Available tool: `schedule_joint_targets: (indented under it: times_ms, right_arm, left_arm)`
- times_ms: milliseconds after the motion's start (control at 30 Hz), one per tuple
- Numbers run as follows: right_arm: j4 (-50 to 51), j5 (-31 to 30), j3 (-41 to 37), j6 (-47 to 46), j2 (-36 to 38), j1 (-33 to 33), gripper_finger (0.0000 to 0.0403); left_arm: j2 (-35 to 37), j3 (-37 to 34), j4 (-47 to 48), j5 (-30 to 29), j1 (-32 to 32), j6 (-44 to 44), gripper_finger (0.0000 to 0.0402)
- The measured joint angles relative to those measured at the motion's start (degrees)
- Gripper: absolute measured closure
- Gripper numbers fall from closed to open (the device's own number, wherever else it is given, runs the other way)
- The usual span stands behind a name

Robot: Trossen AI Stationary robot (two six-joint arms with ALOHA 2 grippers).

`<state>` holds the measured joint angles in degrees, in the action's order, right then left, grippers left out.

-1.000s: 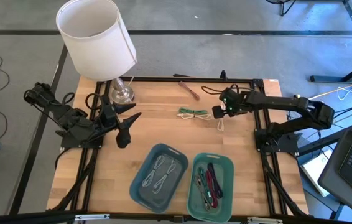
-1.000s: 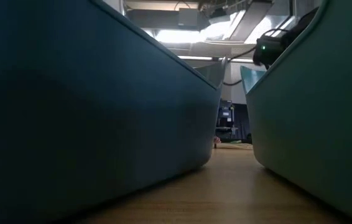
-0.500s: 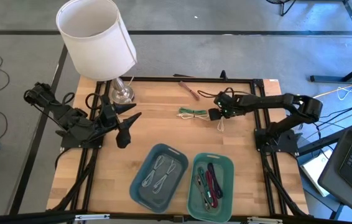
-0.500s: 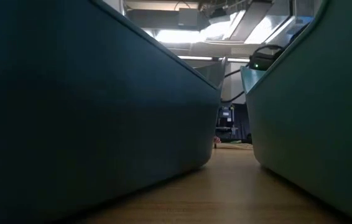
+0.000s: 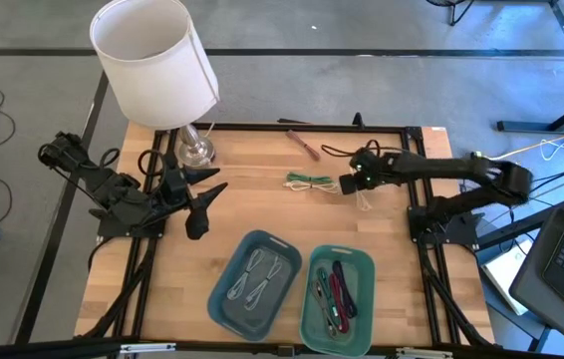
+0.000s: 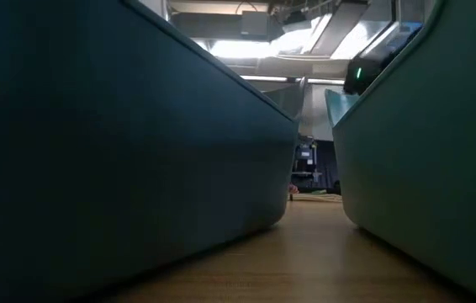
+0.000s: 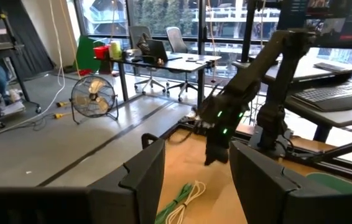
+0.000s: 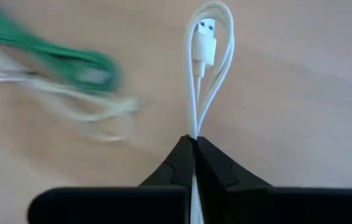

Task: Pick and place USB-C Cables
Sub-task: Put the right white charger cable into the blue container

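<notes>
Right end effector (image 8: 193,144) pinched shut on the thin white looped USB-C cable (image 8: 206,68) over the far-right wooden counter (image 5: 162,269), green-and-beige cable bundle (image 5: 308,181) and brown cable (image 5: 304,143) remaining, both teal trays (image 5: 230,284) part-filled, left end effector (image 5: 200,202) idle, spread open.

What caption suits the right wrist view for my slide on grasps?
Right gripper shut on a thin white looped cable above the wooden table, green cable bundle nearby.

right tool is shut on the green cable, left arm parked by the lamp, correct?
Not quite: the right tool is shut on the white cable, not the green cable, which lies loose beside it. The right wrist view shows this. The left arm does wait by the lamp.
</notes>
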<state>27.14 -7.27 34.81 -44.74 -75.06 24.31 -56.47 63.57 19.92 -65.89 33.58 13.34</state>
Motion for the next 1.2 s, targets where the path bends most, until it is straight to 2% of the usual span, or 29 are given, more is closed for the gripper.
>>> schedule_joint_targets:
  times_ms: [133, 233, 333, 467, 600, 700, 867, 967, 1067, 1200]
  right_arm:
    - [7.35, 0.05, 2.92, -0.44, 11.22, -4.98, 0.0399]
    - [8.82, 0.28, 7.43, -2.55, 19.67, -10.85, 0.0401]
    - [2.21, 1.3, 11.09, -2.98, 25.6, -17.98, 0.0401]
    - [-15.22, 1.08, 14.28, -0.11, 29.33, -28.21, 0.0401]
    - [-31.63, -3.65, 16.0, 8.24, 27.1, -36.72, 0.0402]
    - [-37.92, -5.45, 17.56, 13.12, 21.99, -40.09, 0.0402]
    - [-37.72, -5.23, 22.56, 17.52, 11.36, -41.04, 0.0402]
    - [-37.8, -1.91, 27.09, 19.7, 6.13, -40.29, 0.0403]
    - [-38.0, 1.93, 32.04, 22.22, 2.4, -39.94, 0.0403]
    - [-35.24, 3.31, 38.05, 25.44, -1.37, -39.87, 0.0403]
  left_arm:
    - [0.0, 0.0, 0.0, -0.02, 0.0, 1.21, 0.0229]
    - [0.0, 0.0, 0.1, -0.02, 0.0, 2.44, 0.0229]
    - [0.0, 0.0, 0.98, -0.01, 0.0, 4.5, 0.0229]
    - [0.0, 0.0, 1.6, 0.88, -0.09, 7.76, 0.0229]
    - [0.0, 0.0, 0.67, 6.53, -1.44, 11.25, 0.0229]
    - [-0.47, 0.01, -2.42, 12.48, -3.7, 12.31, 0.0229]
    - [-2.95, 0.02, -14.46, 26.77, -7.98, 6.01, 0.0229]
    - [-4.76, 0.04, -21.41, 36.1, -10.91, 3.18, 0.0229]
    - [-6.48, 0.04, -24.15, 41.73, -13.5, 3.0, 0.0229]
    - [-8.8, 0.04, -26.76, 46.21, -15.95, 3.04, 0.0229]
